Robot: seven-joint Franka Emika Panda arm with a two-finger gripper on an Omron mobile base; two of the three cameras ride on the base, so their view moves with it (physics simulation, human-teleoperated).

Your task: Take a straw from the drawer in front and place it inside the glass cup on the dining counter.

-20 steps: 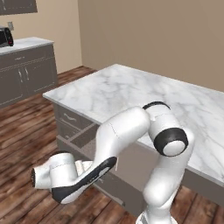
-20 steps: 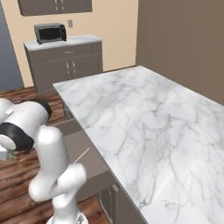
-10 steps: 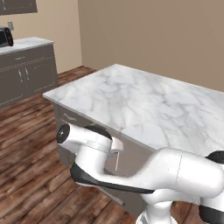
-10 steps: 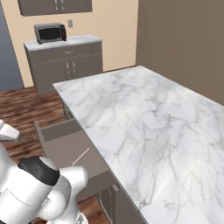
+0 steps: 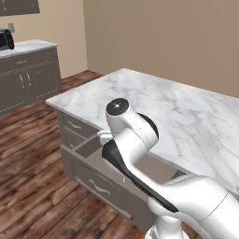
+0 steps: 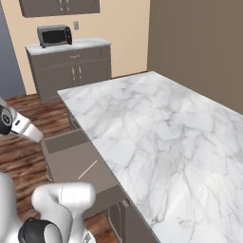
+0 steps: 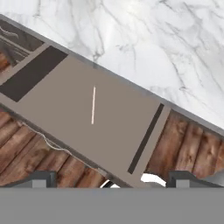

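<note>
end effector [image 7: 109, 177] wide apart | above drawer [image 7: 57, 105] | straw [image 7: 93, 105] flat inside

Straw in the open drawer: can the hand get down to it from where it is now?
Probably yes. The straw lies alone on the floor of the drawer, which is pulled out, and the open hand looks down on it with nothing between.

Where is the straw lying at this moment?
The straw lies flat on the floor of the open drawer, near its middle, beside the dining counter; in the right base view it shows at.
</note>
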